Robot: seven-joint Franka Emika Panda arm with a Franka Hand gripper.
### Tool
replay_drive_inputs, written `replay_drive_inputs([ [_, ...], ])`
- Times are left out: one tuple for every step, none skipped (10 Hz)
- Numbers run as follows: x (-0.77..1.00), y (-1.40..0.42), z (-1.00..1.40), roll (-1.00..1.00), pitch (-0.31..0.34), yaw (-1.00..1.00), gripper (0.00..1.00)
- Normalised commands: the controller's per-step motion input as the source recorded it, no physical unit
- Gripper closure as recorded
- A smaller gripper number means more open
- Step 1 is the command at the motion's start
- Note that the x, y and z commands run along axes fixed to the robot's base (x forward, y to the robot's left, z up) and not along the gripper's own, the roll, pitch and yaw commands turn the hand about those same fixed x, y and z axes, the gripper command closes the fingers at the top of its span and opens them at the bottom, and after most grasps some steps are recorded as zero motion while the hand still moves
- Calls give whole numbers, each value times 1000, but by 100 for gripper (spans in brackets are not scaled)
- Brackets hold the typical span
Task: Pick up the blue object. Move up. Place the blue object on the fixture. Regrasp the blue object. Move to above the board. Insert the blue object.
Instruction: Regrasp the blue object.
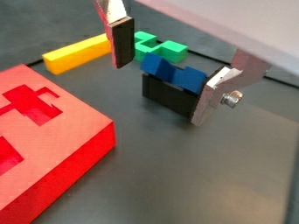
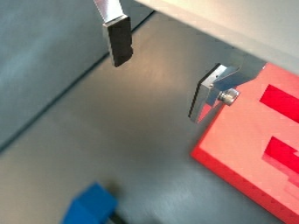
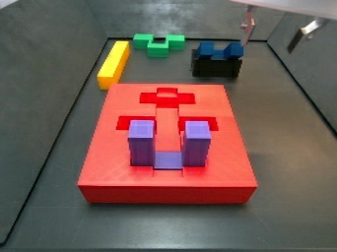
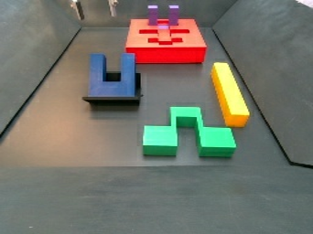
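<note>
The dark blue U-shaped object (image 4: 112, 73) rests on the black fixture (image 4: 119, 99), its prongs pointing up. In a wrist view the blue object (image 1: 170, 73) sits atop the fixture (image 1: 167, 96), seen between my spread fingers. My gripper (image 1: 160, 90) is open and holds nothing. In both side views the gripper (image 3: 278, 25) (image 4: 95, 9) hangs high, apart from the block, off to one side of the fixture (image 3: 218, 68). A corner of the blue object (image 2: 91, 206) and the board (image 2: 251, 149) show in a wrist view.
A purple U-shaped block (image 3: 161, 144) stands in the board (image 3: 118, 172). A green block (image 4: 186, 133) and a long yellow bar (image 4: 229, 91) lie on the floor near the fixture. Dark walls ring the work area.
</note>
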Motion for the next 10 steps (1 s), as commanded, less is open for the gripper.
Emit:
replay_drive_inputs([
  [0,-129,206,-249,-806,-346,0],
  [69,-6,177,-497,-889,-314,0],
  [97,0,123,-543,-914,-323,0],
  [123,0,77,-494,-994,-320,0],
  [154,0,51,-420,-1000,-280,0],
  [286,23,26,-283,-891,-240,0],
  [371,163,0,-46,-549,-154,0],
  [497,229,0,171,57,0,0],
  [557,249,0,391,426,186,0],
  [506,269,0,460,554,303,0],
])
